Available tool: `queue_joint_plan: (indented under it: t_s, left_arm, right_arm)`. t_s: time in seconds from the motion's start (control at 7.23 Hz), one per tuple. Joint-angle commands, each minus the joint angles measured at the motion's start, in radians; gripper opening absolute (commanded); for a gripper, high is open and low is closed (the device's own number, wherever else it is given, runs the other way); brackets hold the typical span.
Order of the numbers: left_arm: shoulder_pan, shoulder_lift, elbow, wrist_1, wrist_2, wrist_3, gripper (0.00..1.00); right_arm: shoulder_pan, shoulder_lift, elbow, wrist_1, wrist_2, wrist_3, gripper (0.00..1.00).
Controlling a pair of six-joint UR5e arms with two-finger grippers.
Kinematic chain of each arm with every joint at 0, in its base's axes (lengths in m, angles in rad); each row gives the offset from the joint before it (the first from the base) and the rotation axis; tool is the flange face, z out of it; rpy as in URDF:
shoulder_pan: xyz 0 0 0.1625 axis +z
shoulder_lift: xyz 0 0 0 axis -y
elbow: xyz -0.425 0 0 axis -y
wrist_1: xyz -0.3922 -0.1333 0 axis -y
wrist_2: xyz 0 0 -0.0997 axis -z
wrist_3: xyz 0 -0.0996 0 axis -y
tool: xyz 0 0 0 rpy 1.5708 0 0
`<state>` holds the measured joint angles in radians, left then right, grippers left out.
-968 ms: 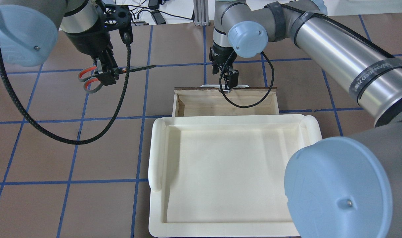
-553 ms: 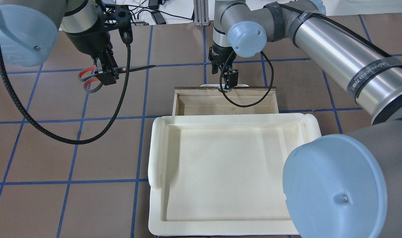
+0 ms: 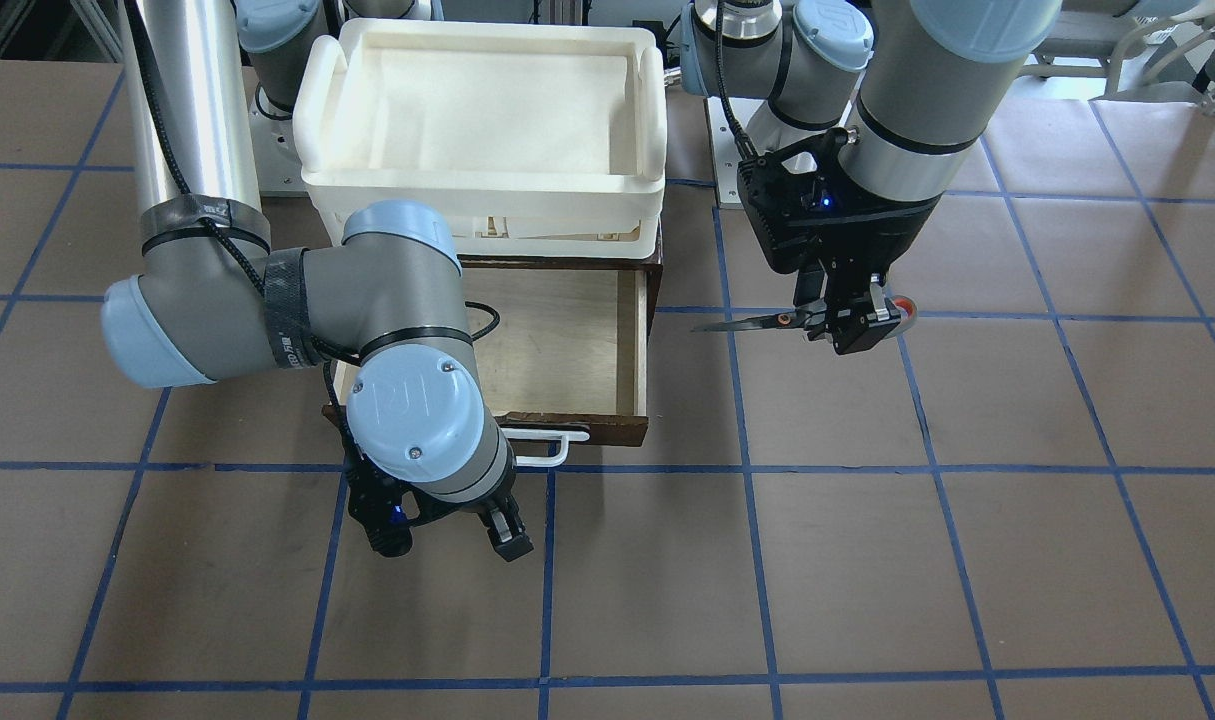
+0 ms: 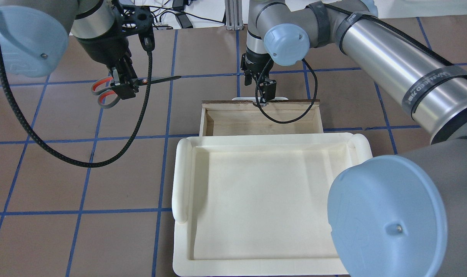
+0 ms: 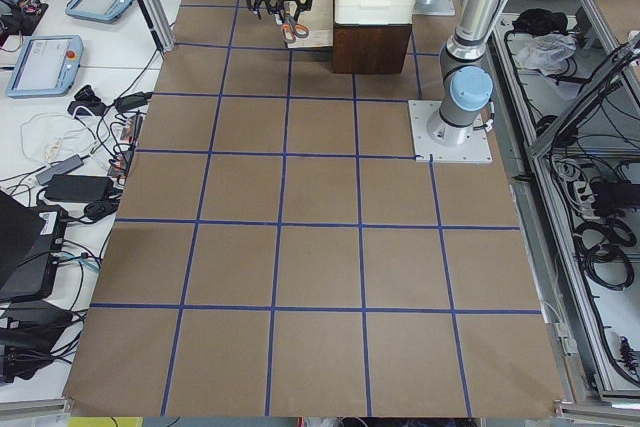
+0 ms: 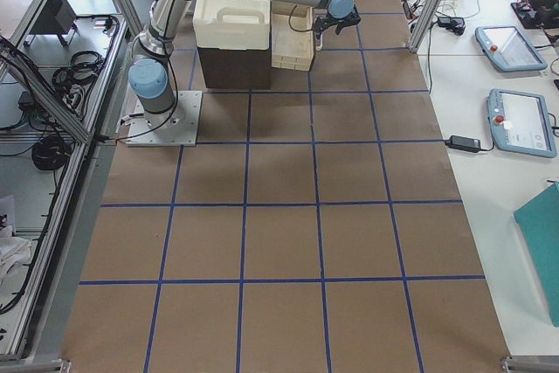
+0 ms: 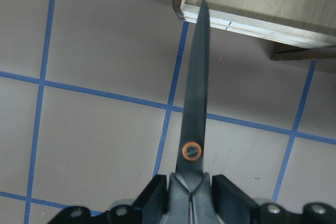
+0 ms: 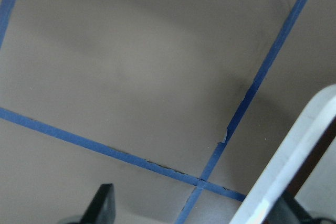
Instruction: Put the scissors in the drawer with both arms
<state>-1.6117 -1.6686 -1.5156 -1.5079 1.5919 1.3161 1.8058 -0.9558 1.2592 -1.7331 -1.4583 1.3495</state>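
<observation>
You had the left gripper [image 4: 125, 88] squeezed tight on the scissors [image 4: 162, 79], close to the little orange screw. The scissors were up above the brown table [image 4: 45, 181], off to the left side of the drawer [image 4: 205, 121], not in it. Their blades were shut and pointed at the drawer. The drawer stood open, sticking out from under the white tray [image 4: 182, 173]. Your right gripper [image 3: 447, 535] had one finger behind the drawer's white handle [image 3: 577, 435]. Its two fingers were spread wide apart and held nothing.
</observation>
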Motion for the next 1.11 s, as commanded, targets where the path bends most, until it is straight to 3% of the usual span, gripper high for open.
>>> queue_joint_plan:
  t_s: [0.0,0.69,0.97]
  left_arm:
    - [0.0,-0.002,0.0,0.0,-0.001,0.0,0.1]
    - [0.0,-0.003,0.0,0.0,-0.001,0.0,0.1]
    - [0.0,-0.003,-0.002,0.0,-0.001,0.0,0.1]
  right_arm:
    - [0.0,0.005,-0.011,0.001,0.003,-0.016,1.0]
    - [0.0,0.011,-0.011,0.003,0.004,-0.041,1.0]
    - [0.0,-0.024,-0.011,0.015,-0.002,-0.131,1.0]
